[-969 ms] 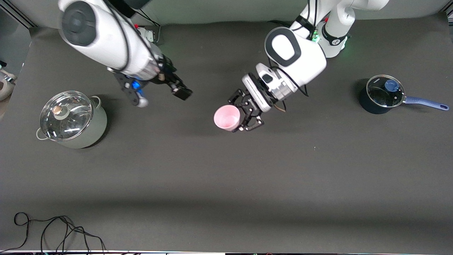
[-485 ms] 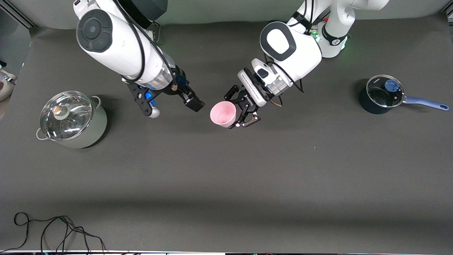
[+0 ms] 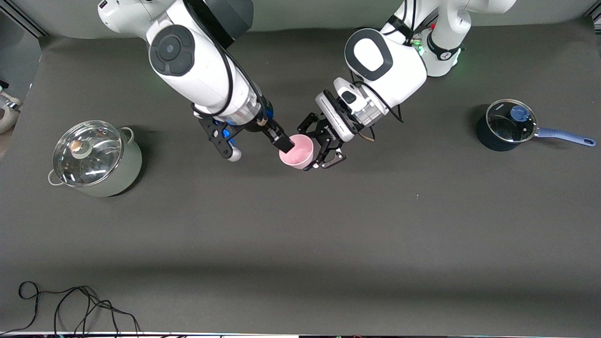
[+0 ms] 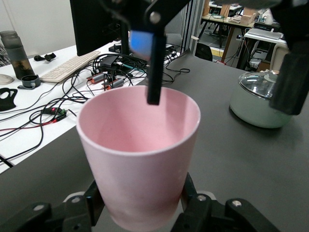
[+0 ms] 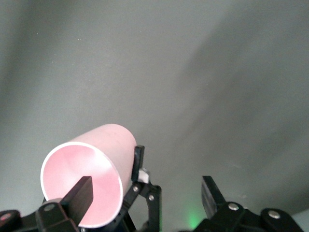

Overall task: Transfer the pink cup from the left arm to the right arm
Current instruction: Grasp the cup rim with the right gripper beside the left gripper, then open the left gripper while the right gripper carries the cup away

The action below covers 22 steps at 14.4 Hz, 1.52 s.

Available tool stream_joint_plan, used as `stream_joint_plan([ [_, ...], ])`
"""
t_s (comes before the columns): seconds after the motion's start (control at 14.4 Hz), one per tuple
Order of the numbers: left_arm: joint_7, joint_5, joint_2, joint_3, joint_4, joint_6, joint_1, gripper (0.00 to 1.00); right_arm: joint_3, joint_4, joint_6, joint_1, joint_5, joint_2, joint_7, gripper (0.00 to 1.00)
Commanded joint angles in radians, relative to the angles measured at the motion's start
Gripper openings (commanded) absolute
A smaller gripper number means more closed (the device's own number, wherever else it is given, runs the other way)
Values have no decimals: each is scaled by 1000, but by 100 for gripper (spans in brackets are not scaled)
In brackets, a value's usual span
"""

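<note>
Pale pink cup [image 3: 296,151], plain, no handle, tapered toward base, smooth matte plastic, empty inside; held off the table over mid-table, tipped so open mouth faces the right arm's end. Left gripper [image 3: 325,147], black skeletal claw, closed round the cup's lower body, fingers [image 4: 194,211] pressed on both sides near base. Same cup in left wrist view [image 4: 140,154]: rim wide, round, slightly paler edge, inside clean. Right gripper [image 3: 258,144] over mid-table at cup mouth, spread wide, holding nothing; one flat black finger [image 3: 283,142] poking into the mouth by the rim, other finger [image 3: 225,146] out clear of the cup toward the right arm's end. Right wrist view: cup [image 5: 91,180] lying sideways, mouth to camera, one flat finger [image 5: 77,196] inside the rim. Grey-green lidded pot [image 3: 96,158] on table at right arm's end, dark saucepan with blue handle [image 3: 511,126] at left arm's end. Black cable [image 3: 70,305] near front edge.
</note>
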<state>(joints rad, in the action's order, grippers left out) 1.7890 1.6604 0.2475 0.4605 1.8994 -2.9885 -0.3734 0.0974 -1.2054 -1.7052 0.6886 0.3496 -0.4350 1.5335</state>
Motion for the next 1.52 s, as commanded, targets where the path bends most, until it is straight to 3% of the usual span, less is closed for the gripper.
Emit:
stream_joint_plan([
  [0.0, -13, 19, -10, -2, -5, -20, -13, 39, 4, 39, -22, 20, -59, -37, 14, 44],
  [0.07, -13, 19, -10, -2, -5, -20, -13, 39, 4, 40, -36, 32, -63, -42, 20, 8],
  [0.14, -13, 19, -10, 0, -5, -21, -13, 39, 4, 38, -42, 43, -70, -42, 20, 0],
  [0.9, -13, 24, -8, 0, -5, -20, -12, 43, 16, 58, -39, 29, -60, -31, -1, 0],
  [0.97, -14, 24, -8, -2, -5, -20, -12, 57, 18, 58, -34, 26, -60, -28, -3, 0],
  [1.04, -37, 24, -8, -2, -6, -21, -12, 79, 19, 58, -30, 22, -66, -27, -21, 0],
  [1.11, -75, 19, -8, -3, -6, -21, -12, 94, 19, 56, -22, 19, -70, -24, -57, 0],
  [1.18, -82, 19, -8, -3, -6, -21, -12, 99, 24, 56, -11, 19, -72, -15, -93, 0],
  [1.45, -82, 18, -4, -3, -5, -20, -6, 99, 25, 50, 128, -47, -72, 53, -296, 0],
])
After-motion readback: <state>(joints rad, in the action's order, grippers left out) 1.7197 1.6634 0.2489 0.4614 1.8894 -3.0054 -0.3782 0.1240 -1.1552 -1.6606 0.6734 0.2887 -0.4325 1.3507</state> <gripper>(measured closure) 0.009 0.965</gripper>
